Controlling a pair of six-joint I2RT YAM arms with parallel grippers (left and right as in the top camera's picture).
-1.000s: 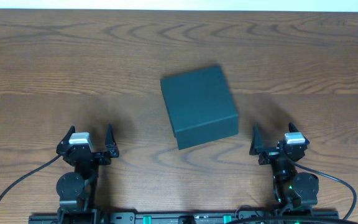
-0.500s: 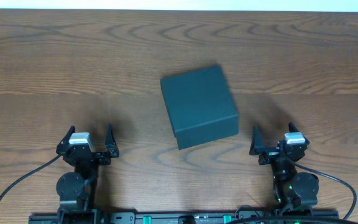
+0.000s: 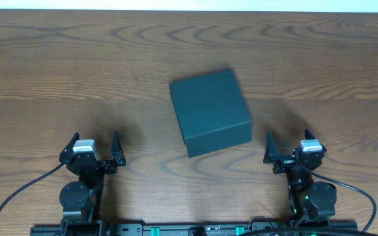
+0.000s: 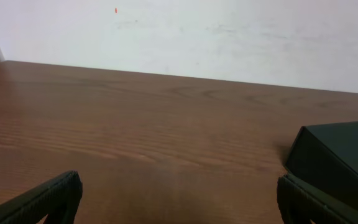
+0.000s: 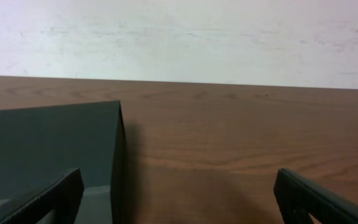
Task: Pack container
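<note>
The container, a dark teal-grey square box with its lid shut, sits near the middle of the wooden table, slightly turned. It also shows at the right edge of the left wrist view as the container and at the left of the right wrist view as the container. My left gripper rests open near the front edge, to the left of the box, with nothing between its fingers. On the other side my right gripper stands open and empty too, fingers spread wide.
The wooden table runs back to a pale wall. Black cables and a mounting rail lie along the front edge behind both arms.
</note>
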